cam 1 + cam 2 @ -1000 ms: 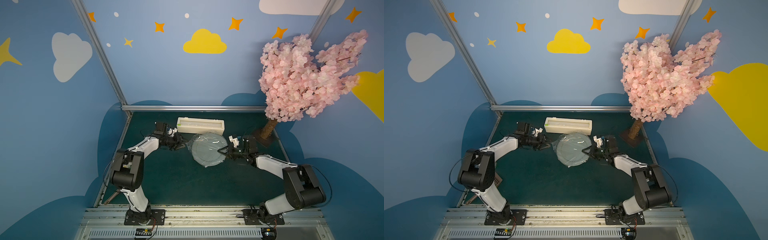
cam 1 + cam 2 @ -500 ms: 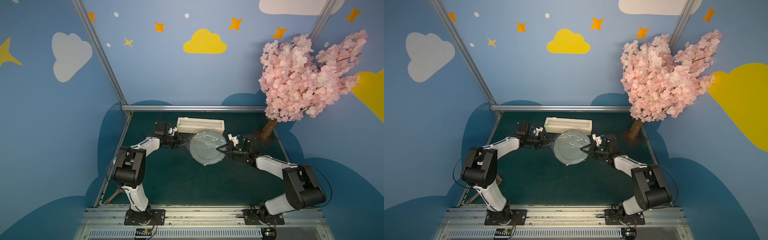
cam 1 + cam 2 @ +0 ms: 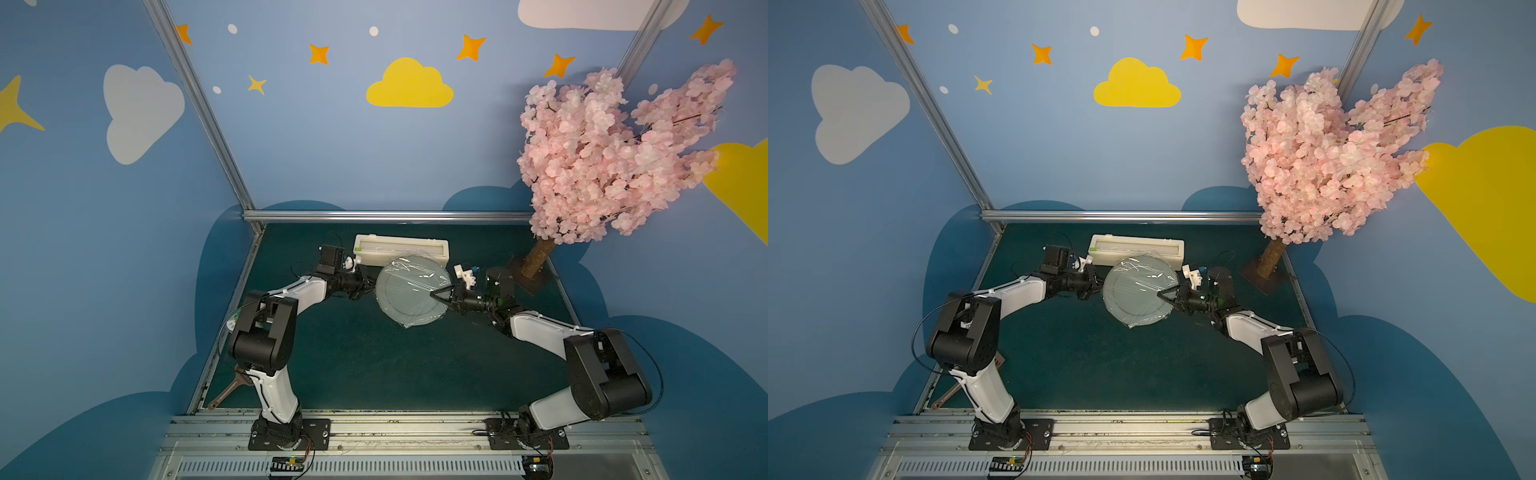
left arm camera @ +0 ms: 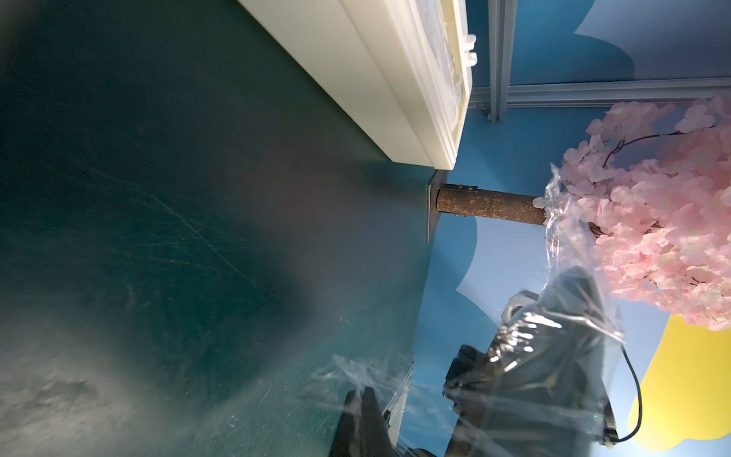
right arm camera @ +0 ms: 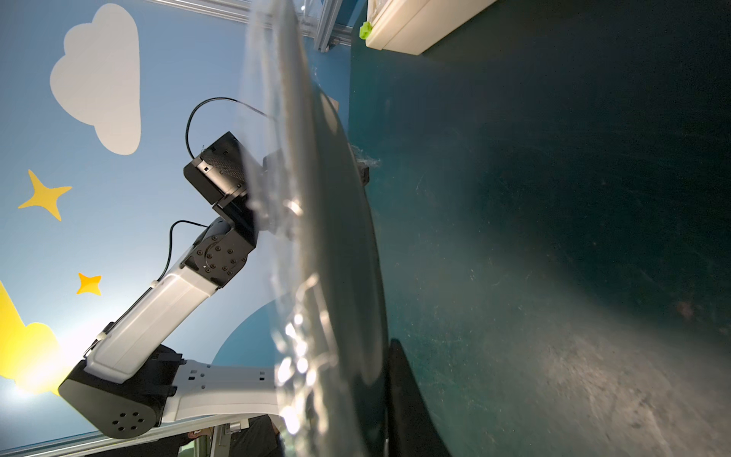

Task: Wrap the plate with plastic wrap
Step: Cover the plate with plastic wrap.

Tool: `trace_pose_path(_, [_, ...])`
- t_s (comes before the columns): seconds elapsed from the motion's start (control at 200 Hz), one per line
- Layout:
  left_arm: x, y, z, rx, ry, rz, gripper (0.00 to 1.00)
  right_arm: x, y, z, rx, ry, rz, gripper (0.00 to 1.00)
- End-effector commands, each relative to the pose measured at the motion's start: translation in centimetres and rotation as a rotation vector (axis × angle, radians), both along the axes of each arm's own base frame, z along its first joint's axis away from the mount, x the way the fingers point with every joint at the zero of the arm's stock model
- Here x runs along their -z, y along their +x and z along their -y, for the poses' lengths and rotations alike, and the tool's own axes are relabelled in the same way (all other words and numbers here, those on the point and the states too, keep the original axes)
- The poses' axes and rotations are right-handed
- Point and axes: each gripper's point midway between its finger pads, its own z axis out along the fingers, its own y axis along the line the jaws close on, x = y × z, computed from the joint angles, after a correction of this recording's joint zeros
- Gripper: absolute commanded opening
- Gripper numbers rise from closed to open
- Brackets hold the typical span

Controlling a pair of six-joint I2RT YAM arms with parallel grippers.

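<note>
The round pale grey-white plate [image 3: 409, 297] appears raised off the dark green bench [image 3: 374, 365], just before the long cream box [image 3: 401, 248]. Thin transparent glossy plastic wrap [image 3: 411, 272] is draped over it. The right pincer [image 3: 434, 295] is clamped on the plate's right rim. The left pincer [image 3: 366, 287] is closed at the left rim, seemingly on bunched film. The plate is stiff, slick and breakable, so grip the rim. The film is light, clingy and tearable, so pinch its loose edges.
</note>
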Motion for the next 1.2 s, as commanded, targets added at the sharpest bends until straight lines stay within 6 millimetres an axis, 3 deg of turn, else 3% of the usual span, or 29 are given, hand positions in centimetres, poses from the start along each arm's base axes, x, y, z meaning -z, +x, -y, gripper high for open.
trace_pose_path(0.0, [1.3,-0.5,1.2,0.012,-0.013,-0.022,0.03,-4.7,0.9,-0.8,-0.032,0.088,0.172,0.0])
trace_pose_path(0.135, [1.8,-1.2,2.2,0.02,-0.053,-0.04,0.03,-4.6,1.1,-0.8,-0.025,0.087,0.171,0.0])
trace_pose_path(0.23, [1.7,-1.5,1.8,0.02,-0.071,-0.042,0.04,-4.4,1.1,-0.8,-0.024,0.086,0.168,0.0])
trace_pose_path(0.31, [2.1,-1.6,-0.1,-0.017,-0.035,-0.049,0.15,-4.2,1.0,-0.5,-0.02,0.079,0.166,0.0])
trace_pose_path(0.46, [3.3,-2.0,-5.1,-0.087,0.125,-0.103,0.5,-3.3,0.5,-0.2,-0.019,0.042,0.155,0.0])
trace_pose_path(0.566, [2.8,-2.1,-7.5,-0.114,0.213,-0.098,0.58,-2.8,0.4,-0.2,-0.023,0.029,0.149,0.0])
trace_pose_path(0.646, [1.4,-1.7,-8.2,-0.117,0.241,-0.045,0.6,-2.6,0.4,-0.2,-0.025,0.026,0.144,0.0])
trace_pose_path(0.731, [-0.6,-0.9,-7.8,-0.101,0.212,0.044,0.61,-2.4,0.4,-0.4,-0.029,0.025,0.141,0.0])
trace_pose_path(0.891, [-4.1,-0.1,-4.9,-0.003,0.049,0.195,0.6,-2.4,0.2,-0.9,-0.046,0.026,0.139,0.0])
trace_pose_path(1.191, [-4.3,-0.4,-0.8,0.114,-0.072,0.239,0.56,-2.7,0.0,-1.8,-0.069,0.026,0.147,0.0])
